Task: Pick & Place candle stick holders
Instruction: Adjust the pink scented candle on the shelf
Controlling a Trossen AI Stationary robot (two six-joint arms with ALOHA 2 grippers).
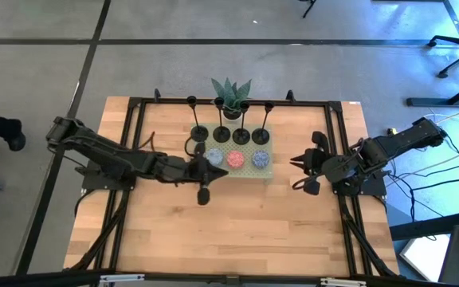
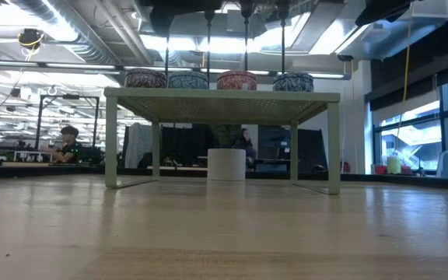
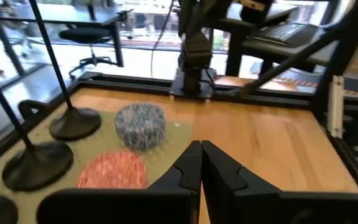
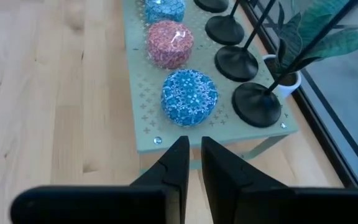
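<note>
Four black candle holders (image 1: 229, 131) behind four round tins (image 1: 236, 159) on green stand (image 1: 266, 170), potted plant (image 1: 231, 96) behind, left gripper (image 1: 203, 170) closed empty beside tins, right gripper (image 1: 296, 163) closed empty nearby.

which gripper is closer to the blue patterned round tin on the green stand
Right. The right gripper sits just off the stand's edge beside the blue tin. The left gripper is at the stand's opposite end, with two other tins in between.
</note>
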